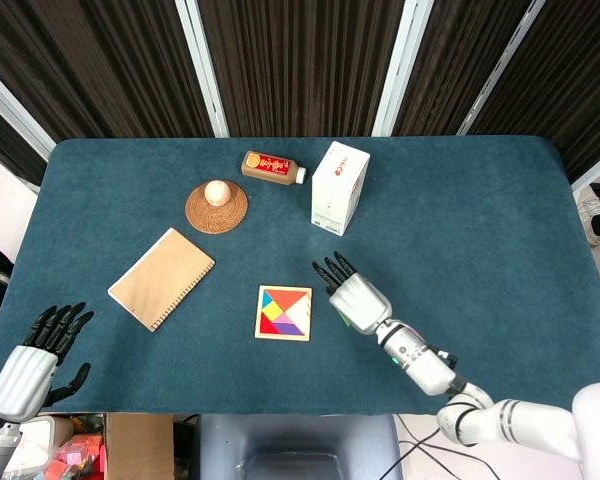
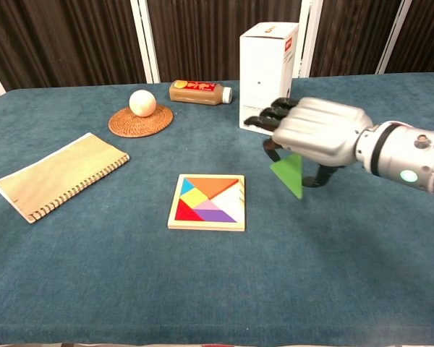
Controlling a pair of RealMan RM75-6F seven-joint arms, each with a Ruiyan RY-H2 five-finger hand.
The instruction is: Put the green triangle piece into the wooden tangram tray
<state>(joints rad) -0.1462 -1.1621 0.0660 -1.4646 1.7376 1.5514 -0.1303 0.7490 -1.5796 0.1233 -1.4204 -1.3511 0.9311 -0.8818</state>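
Observation:
My right hand (image 2: 315, 134) holds the green triangle piece (image 2: 288, 173) from above and carries it lifted off the table, just right of the wooden tangram tray (image 2: 208, 202). In the head view the right hand (image 1: 355, 297) hides the piece and hovers beside the tray (image 1: 284, 312). The tray holds several coloured pieces, with a white gap at its right side. My left hand (image 1: 32, 357) hangs off the table's near left corner, fingers spread and holding nothing.
A white carton (image 2: 268, 67) stands just behind the right hand. A brown bottle (image 2: 199, 92) lies at the back, a ball (image 2: 142, 103) sits on a woven coaster (image 2: 140, 121), and a spiral notebook (image 2: 61, 174) lies at the left.

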